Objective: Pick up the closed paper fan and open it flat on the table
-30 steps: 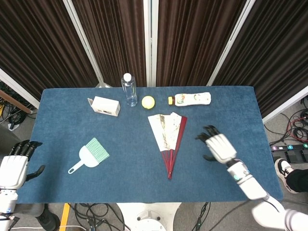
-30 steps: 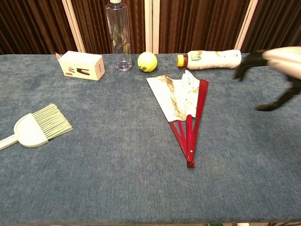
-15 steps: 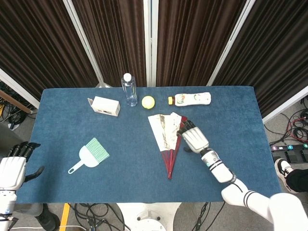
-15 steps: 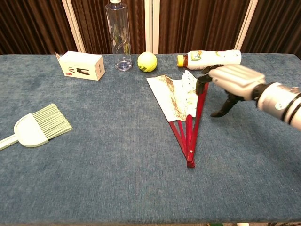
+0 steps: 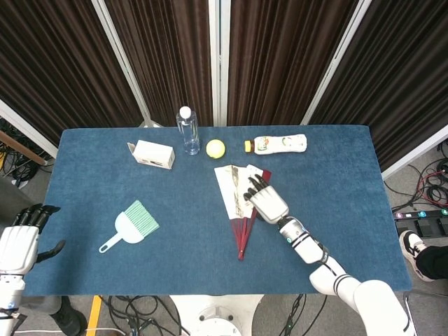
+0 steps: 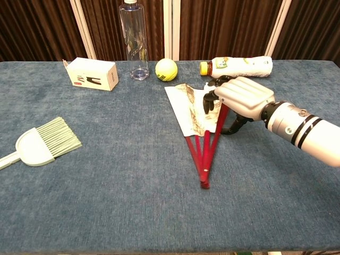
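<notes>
Although only partly spread, the fan (image 6: 199, 119) lies mid-counter, red ribs converging near the front, cream paper creased. The right hand (image 6: 239, 98) rests on it, fingers curled over the paper; thin paper could be torn if pressed sideways. The left hand (image 5: 19, 241) hangs spread beside the blue felt counter (image 6: 106, 175).

Hidden, cropped and unreadable parts

Right part of the paper fan (image 6: 194, 114) covered by the right hand (image 6: 239, 96); contact underneath not visible. Left hand (image 5: 19, 241) cut by the head view's left edge (absent from chest view). Bottle (image 6: 133, 40) top and brush (image 6: 40, 143) handle cropped in chest view. Print on box (image 6: 93, 73) too small to read.
</notes>
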